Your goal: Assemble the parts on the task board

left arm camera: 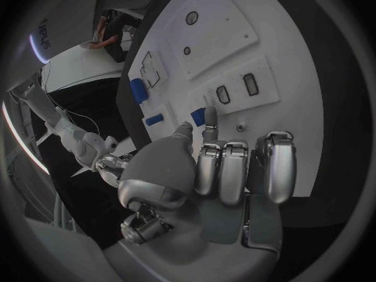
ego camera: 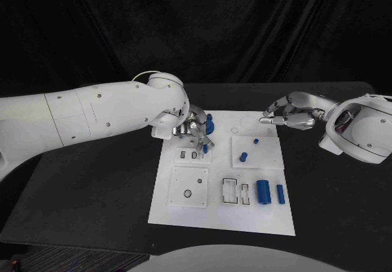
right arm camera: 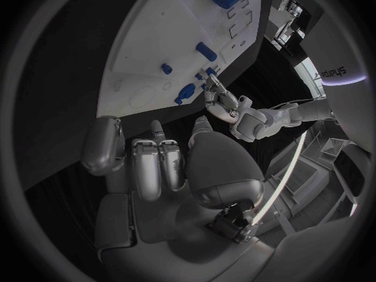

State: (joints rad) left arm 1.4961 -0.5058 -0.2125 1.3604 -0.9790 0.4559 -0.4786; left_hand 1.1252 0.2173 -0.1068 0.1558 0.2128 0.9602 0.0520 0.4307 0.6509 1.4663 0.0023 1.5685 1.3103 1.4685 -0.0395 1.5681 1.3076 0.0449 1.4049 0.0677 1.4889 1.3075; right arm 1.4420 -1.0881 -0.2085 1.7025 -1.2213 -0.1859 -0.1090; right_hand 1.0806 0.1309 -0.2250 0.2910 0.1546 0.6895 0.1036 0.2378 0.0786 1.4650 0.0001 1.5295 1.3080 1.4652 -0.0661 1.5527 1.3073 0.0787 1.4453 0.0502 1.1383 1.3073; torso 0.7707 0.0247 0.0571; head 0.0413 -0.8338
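The white task board (ego camera: 214, 218) lies in the middle of the black table. My left hand (ego camera: 192, 129) hovers over the board's far left part and pinches a small blue peg (ego camera: 204, 148) between thumb and fingertips, just above a small slotted plate (ego camera: 194, 154). The left wrist view shows this peg (left arm camera: 202, 116) at the fingertips (left arm camera: 212, 138). A larger blue piece (ego camera: 209, 121) stands just behind that hand. My right hand (ego camera: 290, 116) hangs over the board's far right corner, fingers curled in, holding nothing. On the board's near right lie a thick blue cylinder (ego camera: 263, 191) and a thin one (ego camera: 280, 194).
Two small blue pegs (ego camera: 242, 155) (ego camera: 255, 140) stand in a square plate on the board's right. A plate with round holes (ego camera: 188, 187) and two rectangular slots (ego camera: 237, 191) lie nearer me. Bare black table (ego camera: 90, 192) surrounds the board.
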